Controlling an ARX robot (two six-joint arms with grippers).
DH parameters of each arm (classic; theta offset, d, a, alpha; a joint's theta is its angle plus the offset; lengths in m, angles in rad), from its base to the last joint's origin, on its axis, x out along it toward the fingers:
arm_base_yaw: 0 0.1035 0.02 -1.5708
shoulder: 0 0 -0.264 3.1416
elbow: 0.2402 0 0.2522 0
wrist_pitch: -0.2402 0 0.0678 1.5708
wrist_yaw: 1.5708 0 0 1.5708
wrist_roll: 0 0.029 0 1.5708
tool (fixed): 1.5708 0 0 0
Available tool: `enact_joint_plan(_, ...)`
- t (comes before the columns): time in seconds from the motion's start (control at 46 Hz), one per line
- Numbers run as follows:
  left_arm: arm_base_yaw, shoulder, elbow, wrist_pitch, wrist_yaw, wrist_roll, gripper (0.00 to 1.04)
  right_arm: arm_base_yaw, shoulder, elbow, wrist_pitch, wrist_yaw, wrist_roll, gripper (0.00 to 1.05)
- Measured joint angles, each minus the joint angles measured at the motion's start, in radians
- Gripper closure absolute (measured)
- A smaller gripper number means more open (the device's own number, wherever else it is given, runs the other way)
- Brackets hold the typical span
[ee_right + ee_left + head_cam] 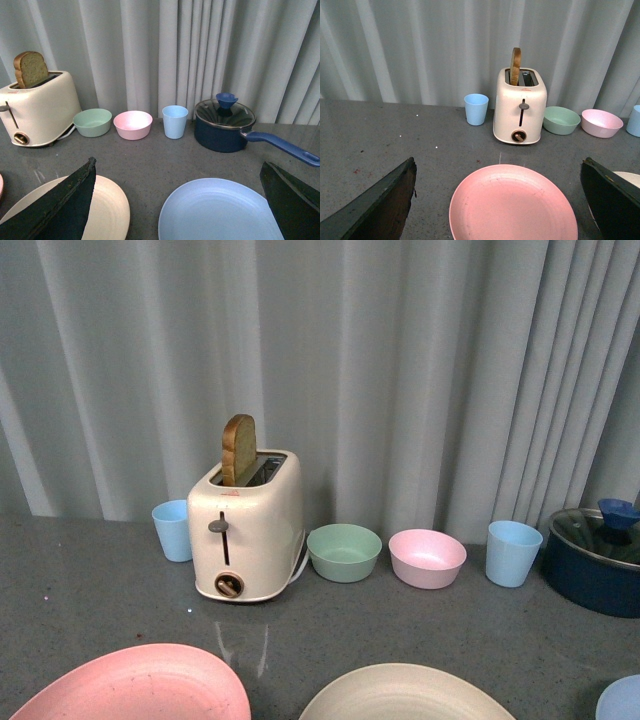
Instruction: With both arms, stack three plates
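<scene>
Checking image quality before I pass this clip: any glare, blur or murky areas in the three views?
Front view: soft even light, sharp; faint reflection of the toaster on the countertop. Left wrist view: sharp, but the left gripper shows as near-black wedges without detail. Right wrist view: same for the right gripper; small highlights on the pot lid.

Staged kitchen setup: grey surface (90, 590) against a pleated grey curtain (400, 370), with toaster (245, 530) holding bread (238, 450), bowls (344, 552), cups (513, 553), lidded blue pot (225, 125).
</scene>
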Motion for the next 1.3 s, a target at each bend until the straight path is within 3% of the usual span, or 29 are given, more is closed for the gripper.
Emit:
enact_joint_plan(1.086, 0.000, 0.000, 0.000, 0.000, 0.000, 0.000, 0.07, 0.000, 0.000, 0.000, 0.000, 0.000, 0.000, 0.07)
enact_joint_plan(1.216, 0.068, 0.218, 0.147, -0.359, 0.174, 0.075, 0.07, 0.000, 0.000, 0.000, 0.000, -0.004, 0.000, 0.07)
enact_joint_plan(1.303, 0.089, 0.335, 0.193, -0.369, 0.225, 0.094, 0.07, 0.001, 0.000, 0.000, 0.000, 0.000, 0.000, 0.07)
